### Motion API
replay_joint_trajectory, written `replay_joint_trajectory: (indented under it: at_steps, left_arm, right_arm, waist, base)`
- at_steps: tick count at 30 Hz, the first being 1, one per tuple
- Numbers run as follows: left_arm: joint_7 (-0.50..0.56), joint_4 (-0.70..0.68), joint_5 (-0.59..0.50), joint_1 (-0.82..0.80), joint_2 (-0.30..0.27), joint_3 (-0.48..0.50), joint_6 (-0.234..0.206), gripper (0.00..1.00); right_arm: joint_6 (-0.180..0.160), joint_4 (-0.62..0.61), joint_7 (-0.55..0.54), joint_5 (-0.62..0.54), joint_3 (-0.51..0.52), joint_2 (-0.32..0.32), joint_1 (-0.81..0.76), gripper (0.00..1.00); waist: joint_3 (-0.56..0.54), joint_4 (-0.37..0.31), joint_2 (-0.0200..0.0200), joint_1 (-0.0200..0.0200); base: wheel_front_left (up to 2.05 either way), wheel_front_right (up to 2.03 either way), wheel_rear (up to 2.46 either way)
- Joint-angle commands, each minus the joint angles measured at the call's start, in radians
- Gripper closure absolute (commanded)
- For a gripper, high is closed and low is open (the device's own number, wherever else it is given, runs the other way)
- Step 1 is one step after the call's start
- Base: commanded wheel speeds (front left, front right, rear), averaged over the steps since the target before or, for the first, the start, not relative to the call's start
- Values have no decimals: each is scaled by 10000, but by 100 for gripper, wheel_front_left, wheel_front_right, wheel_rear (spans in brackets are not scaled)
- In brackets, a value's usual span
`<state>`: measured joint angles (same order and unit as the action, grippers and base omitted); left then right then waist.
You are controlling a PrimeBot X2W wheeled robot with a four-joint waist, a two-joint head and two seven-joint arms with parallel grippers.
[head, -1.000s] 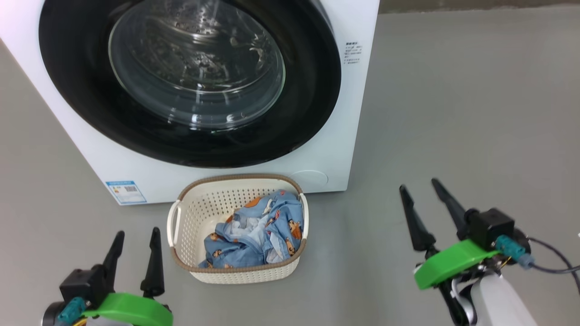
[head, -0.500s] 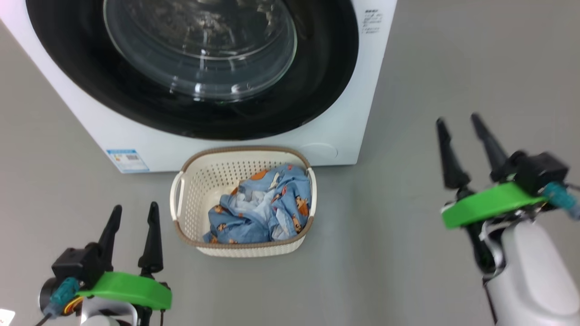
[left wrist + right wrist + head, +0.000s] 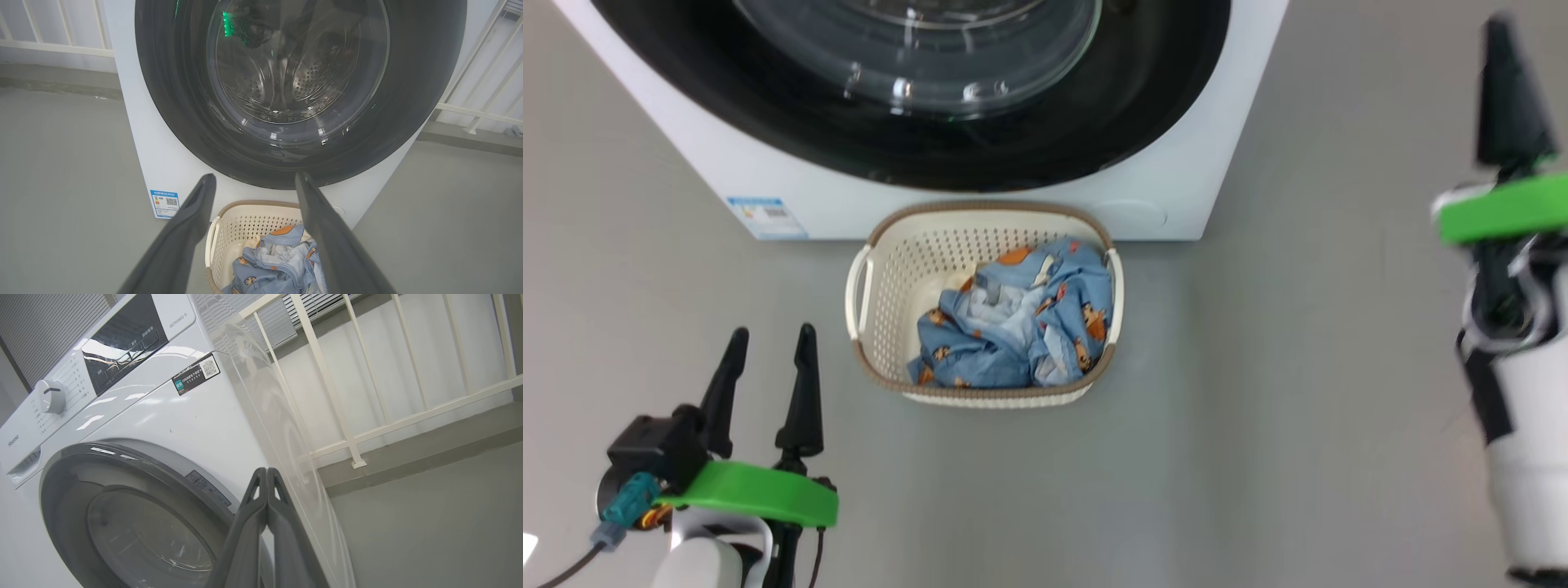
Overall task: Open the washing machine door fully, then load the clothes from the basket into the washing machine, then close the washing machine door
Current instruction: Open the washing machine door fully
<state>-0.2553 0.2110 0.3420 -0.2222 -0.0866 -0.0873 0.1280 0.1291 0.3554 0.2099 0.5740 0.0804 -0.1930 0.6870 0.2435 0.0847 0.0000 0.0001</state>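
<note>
The right gripper [image 3: 266, 470], fingers pressed together on nothing, is raised beside the washer's [image 3: 768, 180] right front corner. The left gripper [image 3: 773, 333] hangs wide and empty near the basket [image 3: 988, 207]. The door [image 3: 1094, 139] is closed and the clothes [image 3: 1021, 335] lie in the basket, so opening, loading and closing all remain.

Glossy door [image 3: 931, 151], perforated plastic basket [image 3: 905, 269], soft cloth clothes [image 3: 1013, 336], matt floor [image 3: 1298, 367]

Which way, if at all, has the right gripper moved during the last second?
Yes. Measured against the washing machine, the right gripper has risen up the head view and swung further right; its fingers have closed.
</note>
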Motion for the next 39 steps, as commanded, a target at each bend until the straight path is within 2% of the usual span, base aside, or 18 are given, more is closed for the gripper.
replay_joint_trajectory:
  at_steps: [1, 8, 16, 25, 31, 39]
  left_arm:
    - [-65, -325, 127, -381, -288, 262, 26, 0]
    - [-65, -496, 368, -554, -385, 88, 26, 0]
    - [-65, -603, 522, -807, -438, -24, 26, 0]
    - [-65, -380, 674, -1057, -459, -210, 26, 0]
    - [-65, -387, 709, -1157, -468, -223, 26, 0]
    - [-65, -465, 748, -1329, -461, -180, 27, 0]
  right_arm:
    - [16, -205, -167, 493, -71, -55, 476, 100]
    - [16, 395, -1499, 2233, 110, -578, 2071, 100]
    - [16, 1857, -3365, 3957, 405, -519, 3675, 100]
    - [16, 3402, -5041, 5129, 376, -191, 5109, 100]
    - [16, 3802, -5494, 5756, 460, -142, 5767, 100]
    - [16, 4336, -6287, 6036, 170, -149, 6786, 100]
  waist:
    - [410, 257, 0, 0]
    - [932, 448, 0, 0]
    - [1519, 667, 0, 0]
    - [1880, 971, 0, 0]
    - [2126, 1164, 0, 0]
    - [2653, 1325, 0, 0]
  base:
    - [0, 0, 0]
    - [0, 0, 0]
    - [0, 0, 0]
    - [0, 0, 0]
    - [0, 0, 0]
    - [0, 0, 0]
